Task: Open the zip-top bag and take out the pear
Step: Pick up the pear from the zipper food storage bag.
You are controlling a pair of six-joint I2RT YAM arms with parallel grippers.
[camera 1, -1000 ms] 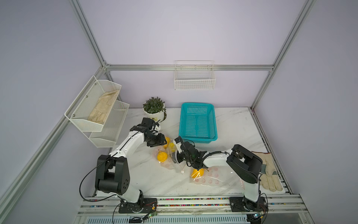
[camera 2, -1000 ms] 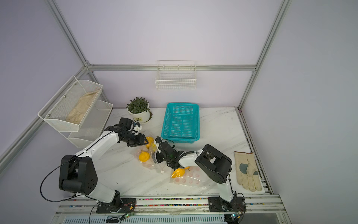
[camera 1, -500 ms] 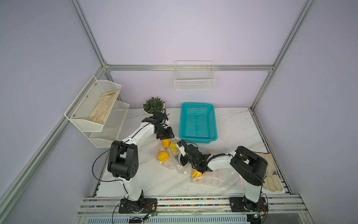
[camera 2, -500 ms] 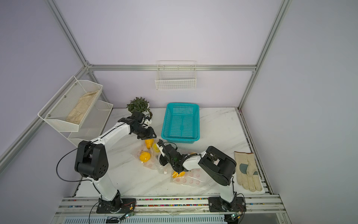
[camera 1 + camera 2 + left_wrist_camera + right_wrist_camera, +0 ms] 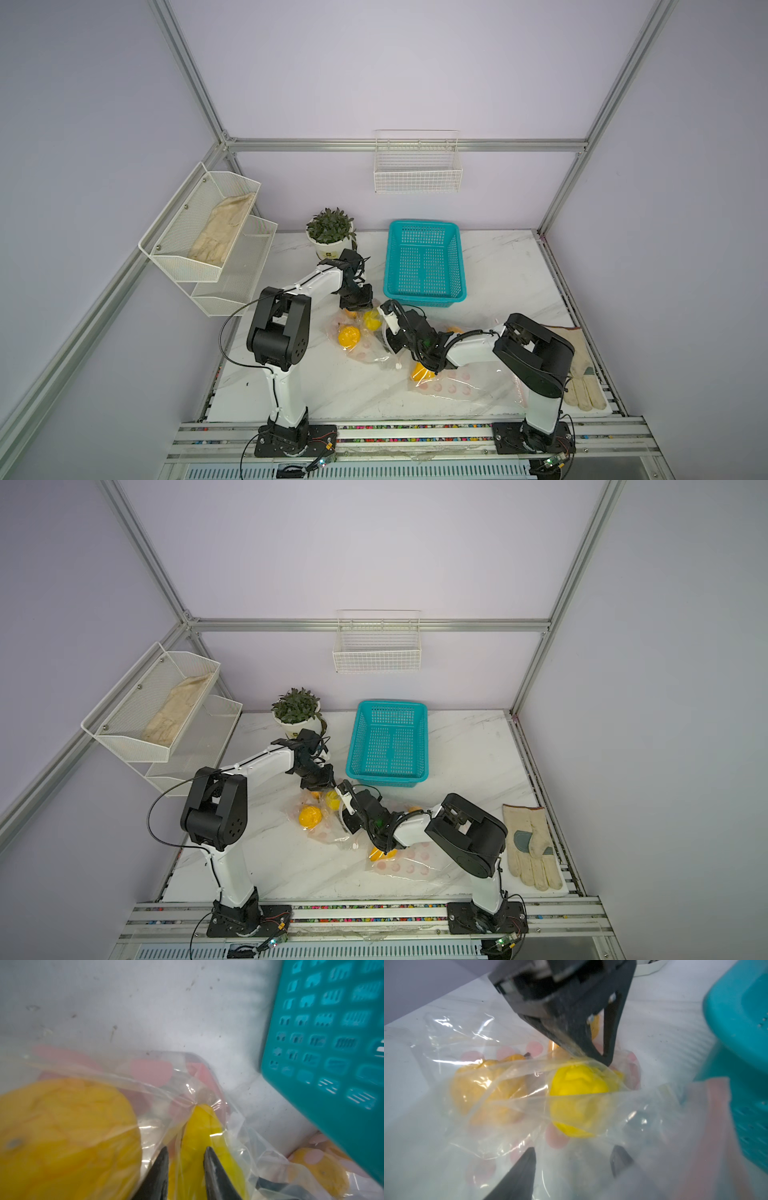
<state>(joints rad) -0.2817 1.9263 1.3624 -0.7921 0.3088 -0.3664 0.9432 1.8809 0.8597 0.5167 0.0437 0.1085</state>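
Observation:
The clear zip-top bag (image 5: 366,354) with pink dots lies left of centre on the table. Inside it are a bright yellow pear (image 5: 371,320) (image 5: 577,1093) and an orange fruit (image 5: 348,336). My left gripper (image 5: 356,308) (image 5: 187,1150) reaches down on the bag's far end. Its jaws are drawn close on a raised fold of film right over the pear (image 5: 199,1126). My right gripper (image 5: 385,331) (image 5: 575,1155) is at the bag's right end, open. Bag film lies across its gap and over one of its fingers (image 5: 620,1157).
A teal basket (image 5: 424,225) stands just behind the bag, close to both grippers. To the right lies a second clear bag (image 5: 461,384) holding an orange fruit (image 5: 422,371). A potted plant (image 5: 330,232) is at the back, a work glove (image 5: 582,374) at the right edge.
My left arm has swung in over the bag's far end, and its jaws have narrowed onto the film. My right gripper's jaws have narrowed a little and moved slightly.

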